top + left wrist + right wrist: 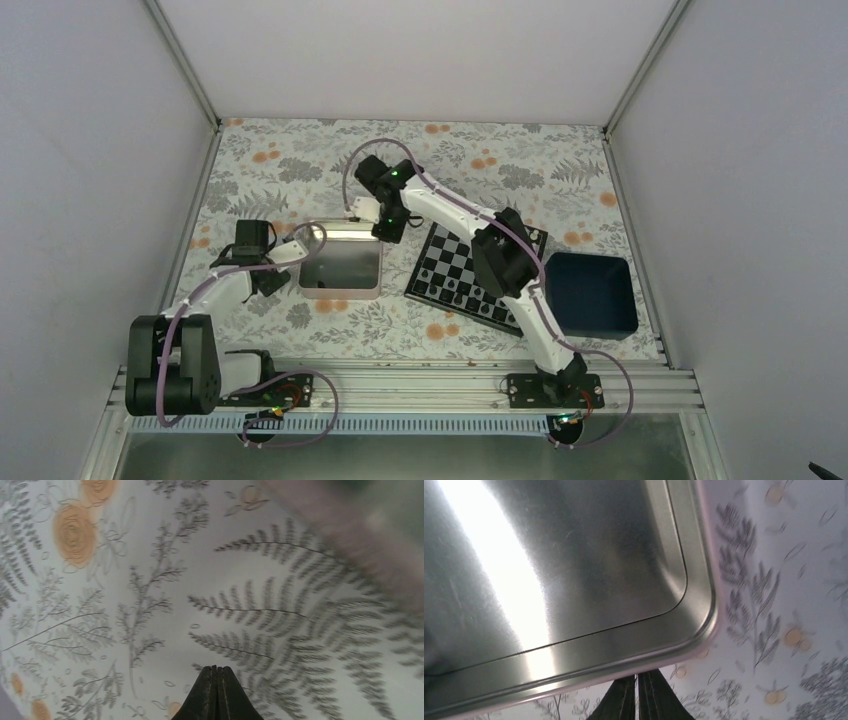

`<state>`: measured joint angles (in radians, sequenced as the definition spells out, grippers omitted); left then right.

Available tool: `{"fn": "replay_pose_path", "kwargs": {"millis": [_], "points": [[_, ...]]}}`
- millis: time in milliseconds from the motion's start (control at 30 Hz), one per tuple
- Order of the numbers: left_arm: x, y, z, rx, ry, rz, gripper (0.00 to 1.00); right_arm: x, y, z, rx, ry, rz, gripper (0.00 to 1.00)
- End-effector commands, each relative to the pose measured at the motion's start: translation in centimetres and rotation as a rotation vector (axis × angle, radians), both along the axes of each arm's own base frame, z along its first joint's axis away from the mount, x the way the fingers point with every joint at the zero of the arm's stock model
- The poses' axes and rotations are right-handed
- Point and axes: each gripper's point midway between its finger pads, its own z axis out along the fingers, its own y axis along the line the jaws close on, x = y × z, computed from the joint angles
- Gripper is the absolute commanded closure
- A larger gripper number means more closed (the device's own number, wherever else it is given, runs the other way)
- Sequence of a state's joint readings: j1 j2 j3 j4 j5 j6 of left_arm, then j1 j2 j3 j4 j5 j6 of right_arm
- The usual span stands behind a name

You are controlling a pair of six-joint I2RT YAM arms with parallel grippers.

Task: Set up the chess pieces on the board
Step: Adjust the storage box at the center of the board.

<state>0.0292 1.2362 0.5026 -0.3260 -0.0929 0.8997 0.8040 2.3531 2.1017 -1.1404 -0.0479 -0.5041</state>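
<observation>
From above, the left gripper (288, 254) sits at the left rim of the silver tin (340, 292) and the right gripper (392, 230) at its far right corner; the board (478, 268), chess pieces (462, 288) on its near rows, lies just right of the tin. The left wrist view shows jaws pressed together, empty, over open floral cloth (150, 580). The right wrist view shows jaws likewise closed on nothing, just outside the tin's rounded corner.

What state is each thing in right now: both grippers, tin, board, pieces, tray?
left gripper, shut, holding nothing.
right gripper, shut, tips at the silver tin's rim.
silver tin, open, no lid; the visible inside is bare.
board, flat, turned askew.
chess pieces, some dark figures on the board's near rows; too small to count.
blue tray, upright; contents cannot be told.
</observation>
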Motion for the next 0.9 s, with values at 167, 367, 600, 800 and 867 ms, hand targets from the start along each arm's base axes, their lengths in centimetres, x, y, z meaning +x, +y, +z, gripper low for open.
{"fn": "replay_pose_path", "kwargs": {"millis": [167, 367, 600, 800, 867], "points": [[-4.2, -2.0, -0.9, -0.093, 0.168, -0.080, 0.98, 0.1, 4.8, -0.8, 0.066, -0.023, 0.061, 0.96], [-5.3, -3.3, -0.6, -0.158, 0.211, -0.106, 0.98, 1.0, 7.8, 1.1, 0.173, -0.095, 0.071, 0.96], [-6.9, -5.6, 0.5, -0.236, 0.266, -0.148, 0.98, 1.8, 9.8, 1.8, 0.248, -0.135, 0.075, 0.96], [-8.1, -7.4, 0.7, -0.277, 0.310, -0.193, 0.98, 2.0, 11.0, 1.9, 0.283, -0.156, 0.078, 0.96], [-8.3, -7.9, 0.6, -0.289, 0.332, -0.213, 0.98, 2.1, 11.5, 2.1, 0.303, -0.163, 0.078, 0.96]]}}
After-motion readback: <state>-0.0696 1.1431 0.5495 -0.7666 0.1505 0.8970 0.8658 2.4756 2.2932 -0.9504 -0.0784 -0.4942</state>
